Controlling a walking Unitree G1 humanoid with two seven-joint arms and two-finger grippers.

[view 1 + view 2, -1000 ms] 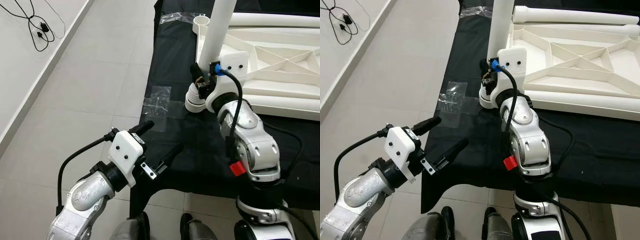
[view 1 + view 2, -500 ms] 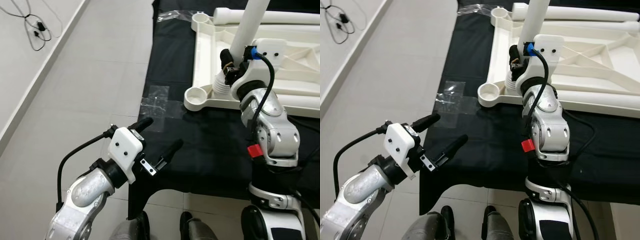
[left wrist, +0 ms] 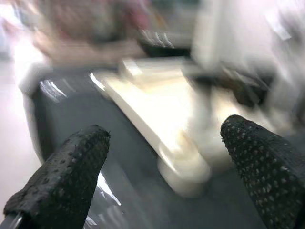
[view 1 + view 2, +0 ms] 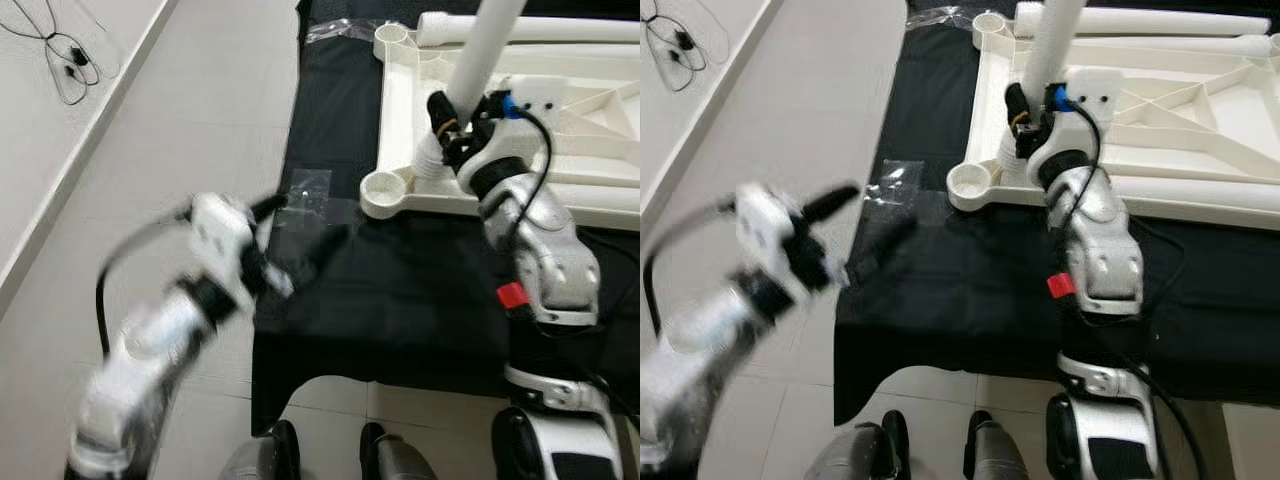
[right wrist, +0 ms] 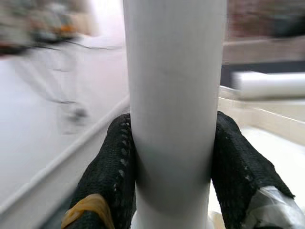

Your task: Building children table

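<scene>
The white table top (image 4: 590, 120) lies upside down on a black cloth (image 4: 400, 290). My right gripper (image 4: 446, 122) is shut on a white table leg (image 4: 488, 45) near its lower end. The leg leans slightly, its foot on the frame just beside the near corner socket (image 4: 385, 190), which stands bare. In the right wrist view both black fingers (image 5: 112, 167) press the leg (image 5: 174, 95). My left gripper (image 4: 300, 225), blurred by motion, is open and holds nothing, above the cloth's left edge. The left wrist view looks between the left gripper's fingers (image 3: 62, 181) at that socket (image 3: 183, 167).
Another white leg (image 4: 560, 28) lies along the back of the frame, by the far corner socket (image 4: 392, 35). Strips of clear tape lie at the cloth's left edge. Black cables (image 4: 62, 55) trail beyond the tiled floor to the left. My feet (image 4: 330, 455) stand at the cloth's near edge.
The right gripper carried the leg off the near corner socket to the frame beside it. My left arm has swung up and toward the table, now blurred. The camera shifted slightly.
</scene>
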